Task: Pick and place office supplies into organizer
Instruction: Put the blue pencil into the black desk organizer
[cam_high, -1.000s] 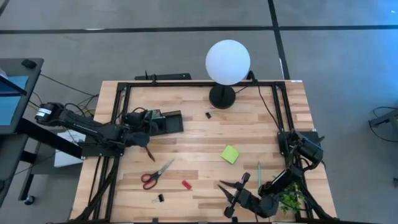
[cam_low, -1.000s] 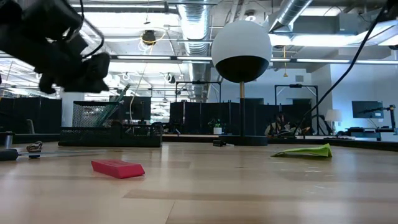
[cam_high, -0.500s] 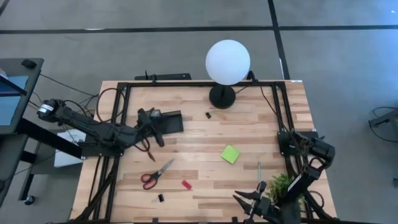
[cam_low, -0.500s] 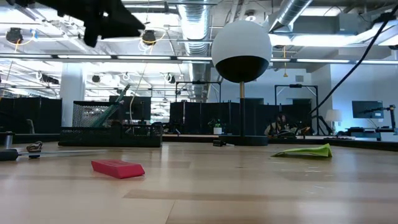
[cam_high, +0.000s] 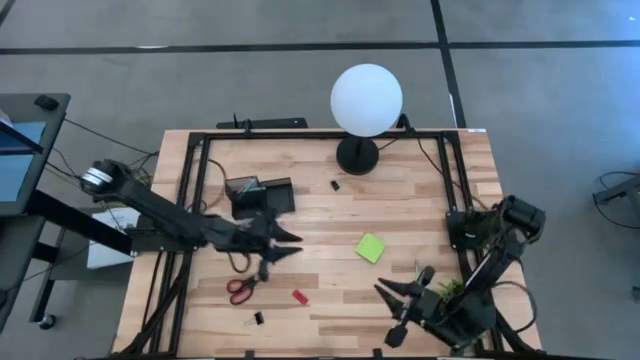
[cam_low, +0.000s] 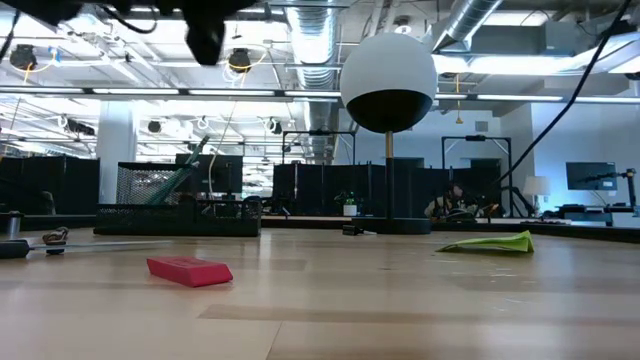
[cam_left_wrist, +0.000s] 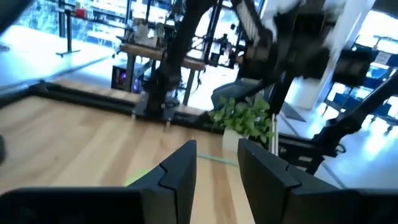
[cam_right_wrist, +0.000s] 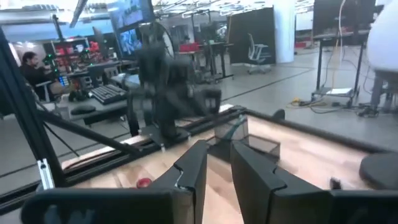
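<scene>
In the high view my left gripper (cam_high: 287, 243) is open and empty above the bare wood, just far of the red-handled scissors (cam_high: 250, 281), which lie flat. The black organizer (cam_high: 263, 195) sits behind it, with pens standing in its mesh part (cam_low: 180, 190). The lime-green sticky-note pad (cam_high: 370, 248), the tiny red piece (cam_high: 299, 296) and two black clips (cam_high: 257, 318) (cam_high: 335, 185) lie loose on the table. My right gripper (cam_high: 392, 312) is open near the near edge, beside the green plant (cam_high: 452, 292). A thin teal pen (cam_high: 417, 268) shows partly behind it.
The white globe lamp (cam_high: 366, 100) stands on its round black base (cam_high: 357, 157) at the far edge. A black frame (cam_high: 196, 170) runs around the table. Bare wood (cam_high: 320, 225) lies between the organizer and the sticky-note pad.
My left gripper has left the organizer, risen, and swung toward the table's right and near side, ending above the wood by the scissors. My right gripper has drawn back toward the near edge and come forward again, a little farther right than before.
</scene>
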